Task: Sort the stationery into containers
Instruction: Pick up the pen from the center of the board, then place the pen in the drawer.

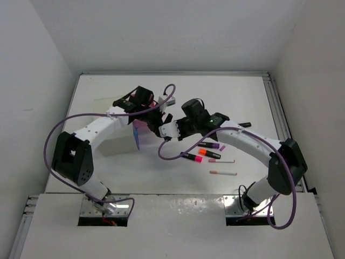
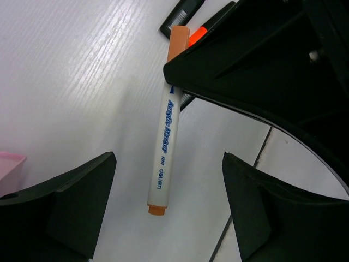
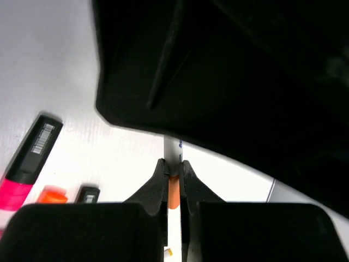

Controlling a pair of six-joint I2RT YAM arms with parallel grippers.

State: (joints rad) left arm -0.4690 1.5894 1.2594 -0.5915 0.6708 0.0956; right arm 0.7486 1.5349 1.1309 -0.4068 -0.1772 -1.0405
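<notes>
- Nearest the bases, two thin white pens (image 1: pixel 223 172) lie loose on the table (image 1: pixel 108 172), at 4 o'clock from the arms' meeting point. Stubby black highlighters (image 1: pixel 194 157) lie just beyond them.
- The right fingers (image 3: pixel 155 185) are clamped on the orange end of the held pen (image 2: pixel 163 131). It looks to be a light, stiff, smooth plastic tube, likely slippery, so its white printed barrel is the surer hold.
- The left fingers (image 2: pixel 71 202) stand apart, flanking its lower end and gripping nothing.
- Farther, at 9 o'clock, sits a pink drawer (image 1: pixel 141 128), probably open, though the arms hide much of it.
</notes>
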